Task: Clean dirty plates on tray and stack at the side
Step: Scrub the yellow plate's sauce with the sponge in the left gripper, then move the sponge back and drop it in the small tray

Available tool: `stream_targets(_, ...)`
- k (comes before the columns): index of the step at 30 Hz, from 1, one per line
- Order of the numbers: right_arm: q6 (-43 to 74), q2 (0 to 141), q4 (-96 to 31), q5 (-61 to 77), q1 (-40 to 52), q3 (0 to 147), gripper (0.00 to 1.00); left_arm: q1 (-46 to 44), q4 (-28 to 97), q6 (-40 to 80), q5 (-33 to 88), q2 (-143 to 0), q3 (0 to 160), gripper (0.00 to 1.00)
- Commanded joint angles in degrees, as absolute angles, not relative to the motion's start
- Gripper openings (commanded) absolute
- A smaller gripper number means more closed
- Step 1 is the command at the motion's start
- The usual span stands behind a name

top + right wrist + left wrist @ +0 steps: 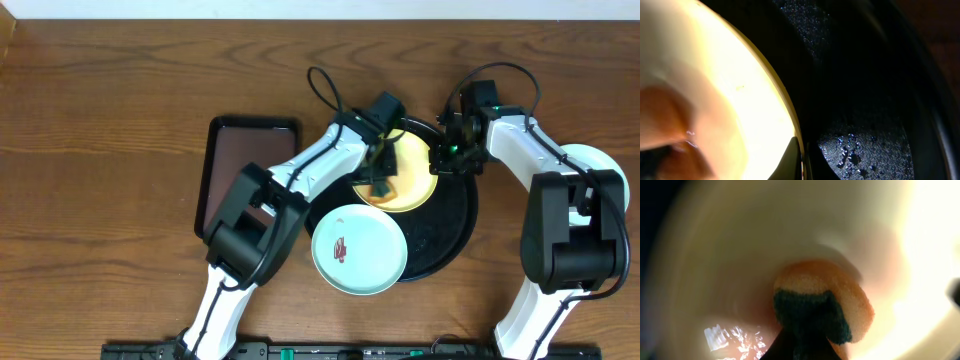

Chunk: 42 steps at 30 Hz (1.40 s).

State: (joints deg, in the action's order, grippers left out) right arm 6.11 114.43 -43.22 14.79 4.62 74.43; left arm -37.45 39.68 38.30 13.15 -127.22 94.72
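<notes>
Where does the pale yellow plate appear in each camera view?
Overhead: the pale yellow plate lies right of centre, on the black tray.
Left wrist: the plate fills nearly the whole frame.
Right wrist: the plate takes the left half.
Shared landmark: the orange sponge on the plate, central in left wrist, an orange blur at lower left in right wrist.

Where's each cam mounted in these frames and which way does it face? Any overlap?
Overhead: above the table, looking straight down on black tray, mint plate, left arm and right arm.
Left wrist: on the left gripper, aimed close at the yellow plate; shows the sponge it grips and a dark finger.
Right wrist: on the right gripper, looking along that plate's rim and the tray; its fingertips show, closed on the rim.
Shared: all three see the yellow plate.
</notes>
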Motion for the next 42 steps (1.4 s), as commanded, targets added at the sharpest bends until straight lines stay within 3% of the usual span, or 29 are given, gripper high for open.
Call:
stream_targets(1, 6.52, 116.14, -43.57, 11.84, 4.60, 74.00, 0.01, -33.74, 44.23, 32.88, -9.08, -129.97, 93.62, 0.07)
stream_targets(10, 6.55, 116.14, -43.57, 11.81, 4.60, 74.00, 0.01, -33.71, 48.93, 25.08, -26.26, -129.97, 100.38, 0.07)
stream_targets(24, 5.08, 116.14, -44.62, 9.17, 4.60, 74.00, 0.01, -33.19, 61.34, 25.15, -26.37, -125.16, 112.38, 0.07)
stream_targets(33, 4.67, 116.14, -44.40, 9.28, 4.58, 74.02, 0.01, -20.51, 73.47, 25.67, -13.30, -109.93, 112.36, 0.07)
stream_targets(39, 7.22, 116.14, -40.99, 11.46, 4.58, 74.02, 0.06, -5.80, 76.86, 16.78, 1.34, -105.10, 111.66, 0.07)
stream_targets(42, 7.22, 116.14, -39.59, 14.87, 4.60, 74.02, 0.08, -1.43, 79.75, 13.89, 2.61, -105.10, 111.44, 0.07)
